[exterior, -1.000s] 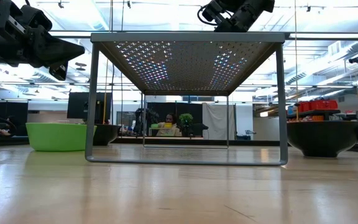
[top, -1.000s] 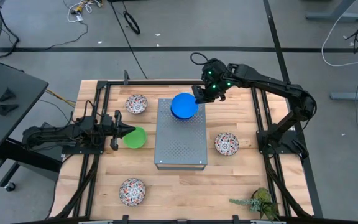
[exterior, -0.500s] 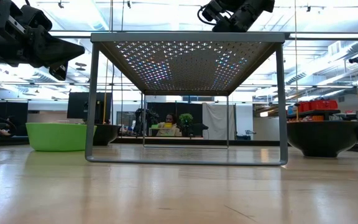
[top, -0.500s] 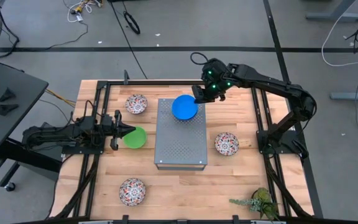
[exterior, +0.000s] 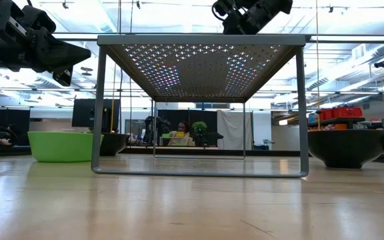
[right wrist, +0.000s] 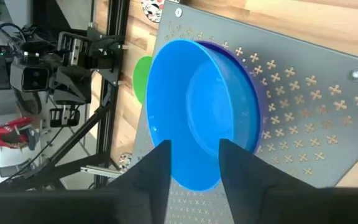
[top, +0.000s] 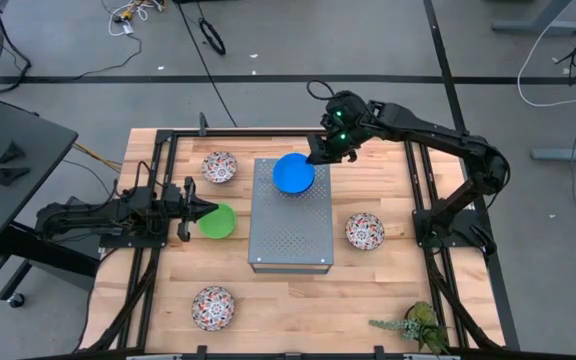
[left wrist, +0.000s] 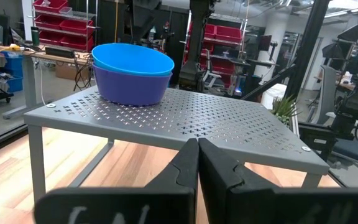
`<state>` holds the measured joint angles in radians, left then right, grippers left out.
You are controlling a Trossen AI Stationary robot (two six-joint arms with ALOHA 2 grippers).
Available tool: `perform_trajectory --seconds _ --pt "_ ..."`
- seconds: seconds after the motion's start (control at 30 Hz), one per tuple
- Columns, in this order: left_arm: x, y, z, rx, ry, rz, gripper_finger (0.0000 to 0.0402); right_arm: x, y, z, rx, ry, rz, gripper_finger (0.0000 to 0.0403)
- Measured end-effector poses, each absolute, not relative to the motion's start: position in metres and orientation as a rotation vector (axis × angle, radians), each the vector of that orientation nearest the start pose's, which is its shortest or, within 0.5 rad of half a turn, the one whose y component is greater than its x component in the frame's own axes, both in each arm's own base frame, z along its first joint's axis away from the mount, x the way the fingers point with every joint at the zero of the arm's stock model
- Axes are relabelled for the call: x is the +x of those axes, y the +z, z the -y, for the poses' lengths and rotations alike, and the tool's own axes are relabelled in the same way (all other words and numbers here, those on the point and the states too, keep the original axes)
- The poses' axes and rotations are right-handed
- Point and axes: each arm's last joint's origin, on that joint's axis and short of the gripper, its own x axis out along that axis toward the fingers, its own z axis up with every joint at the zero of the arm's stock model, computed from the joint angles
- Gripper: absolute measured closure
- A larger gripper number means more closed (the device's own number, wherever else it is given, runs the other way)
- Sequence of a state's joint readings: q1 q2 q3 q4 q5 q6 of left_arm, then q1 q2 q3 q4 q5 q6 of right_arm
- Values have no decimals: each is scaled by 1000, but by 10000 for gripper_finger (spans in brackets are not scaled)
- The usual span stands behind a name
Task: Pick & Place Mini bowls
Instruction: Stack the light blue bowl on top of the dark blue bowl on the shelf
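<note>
I'm looking down on a pale wooden worktop [top: 288,300] framed by black rails, grey floor all around it. The right claw [top: 320,158] hangs over the far right edge of the grey perforated metal box [top: 290,235], its two fingers [right wrist: 160,168] parted astride the right rim of the bright blue round bowl [top: 294,172]; I cannot tell whether they are touching it. That bowl sits nested in a navy bowl [left wrist: 129,87] on the far end of the box top, close to its far edge, with the near stretch of the perforated top bare. The left claw [top: 203,211] waits raised at the worktop's left, fingers [left wrist: 188,168] pressed together on nothing, tip well above the green round bowl [top: 217,221]. Three white bowls with red-and-dark floral pattern stand well apart on open wood: one far left [top: 219,167], one right of the box [top: 364,231], one near left [top: 212,307]. A small green plant [top: 415,324] sits at the near right corner.
</note>
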<state>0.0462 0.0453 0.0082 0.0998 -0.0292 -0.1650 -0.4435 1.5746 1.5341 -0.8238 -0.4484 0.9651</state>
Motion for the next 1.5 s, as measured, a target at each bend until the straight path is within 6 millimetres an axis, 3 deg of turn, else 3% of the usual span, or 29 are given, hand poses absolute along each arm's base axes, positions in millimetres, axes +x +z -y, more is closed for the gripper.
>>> perform_trajectory --seconds 0.2,0.5,1.0,1.27,1.5 --pt "100 172 -5 -164 70 69 387 293 359 126 1220 -350 -709 297" --pt "100 172 -5 -164 70 69 387 278 376 122 966 -367 -643 332" --pt "100 172 -5 -164 70 69 387 284 378 116 491 -249 -665 398" --pt "100 172 -5 -164 70 69 388 290 380 106 259 -134 -648 401" --pt "100 172 -5 -164 70 69 387 300 376 108 175 -79 -532 402"
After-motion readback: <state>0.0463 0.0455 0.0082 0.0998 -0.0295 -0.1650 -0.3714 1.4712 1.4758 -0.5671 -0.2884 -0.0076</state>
